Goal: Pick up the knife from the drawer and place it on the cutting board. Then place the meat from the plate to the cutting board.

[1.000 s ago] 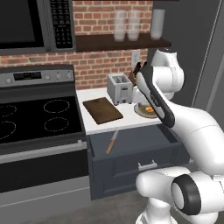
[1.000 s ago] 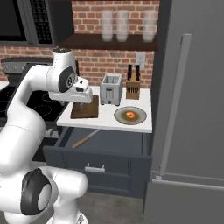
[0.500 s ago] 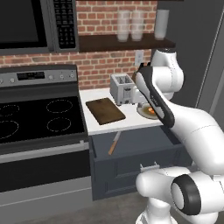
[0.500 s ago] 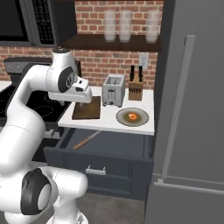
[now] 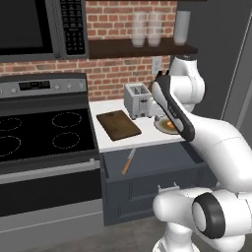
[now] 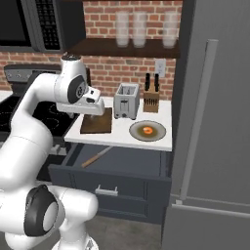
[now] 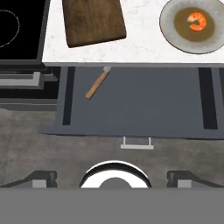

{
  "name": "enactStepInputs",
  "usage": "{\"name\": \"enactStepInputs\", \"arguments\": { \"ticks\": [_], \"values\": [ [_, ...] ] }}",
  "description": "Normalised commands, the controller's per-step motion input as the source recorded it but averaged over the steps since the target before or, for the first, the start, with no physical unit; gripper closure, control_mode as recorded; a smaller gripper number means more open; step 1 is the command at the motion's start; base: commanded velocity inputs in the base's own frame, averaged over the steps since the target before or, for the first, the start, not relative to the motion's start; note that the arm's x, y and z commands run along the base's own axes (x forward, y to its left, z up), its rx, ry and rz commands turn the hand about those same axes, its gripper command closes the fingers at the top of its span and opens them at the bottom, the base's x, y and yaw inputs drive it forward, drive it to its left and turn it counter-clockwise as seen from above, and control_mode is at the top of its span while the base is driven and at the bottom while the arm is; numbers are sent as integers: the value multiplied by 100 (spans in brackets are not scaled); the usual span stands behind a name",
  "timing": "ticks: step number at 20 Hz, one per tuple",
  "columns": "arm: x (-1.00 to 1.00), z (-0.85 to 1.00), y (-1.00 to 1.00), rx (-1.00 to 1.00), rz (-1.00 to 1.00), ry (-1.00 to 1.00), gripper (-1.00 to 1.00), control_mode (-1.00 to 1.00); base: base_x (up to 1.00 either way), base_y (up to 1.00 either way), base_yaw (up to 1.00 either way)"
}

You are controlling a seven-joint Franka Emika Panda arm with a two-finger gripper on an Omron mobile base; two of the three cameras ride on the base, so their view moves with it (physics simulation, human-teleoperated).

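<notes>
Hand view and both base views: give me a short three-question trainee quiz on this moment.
1. True or false: the wooden-handled knife lies in the open slate-grey drawer.
2. The orange-brown meat sits on: A) the dark brown cutting board B) the round beige plate C) the silver toaster
3. Fill in: the hand's jaws are ____.

Key: 1 true; 2 B; 3 open.

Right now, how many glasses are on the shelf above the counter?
3, in a row on the dark shelf under the brick wall: left glass, middle glass, right glass. The fridge may hide the shelf's far right end.
</notes>
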Motion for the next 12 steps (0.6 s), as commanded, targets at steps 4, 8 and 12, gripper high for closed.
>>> {"name": "enactStepInputs", "arguments": {
  "ticks": [4,8,12],
  "values": [
    [7,-87,-3,-3,0,18,-100,-100,0,0,0],
    [0,-100,4,-5,0,31,-100,-100,0,0,0],
    [15,-100,19,-2,0,29,-100,-100,0,0,0]
  ]
}}
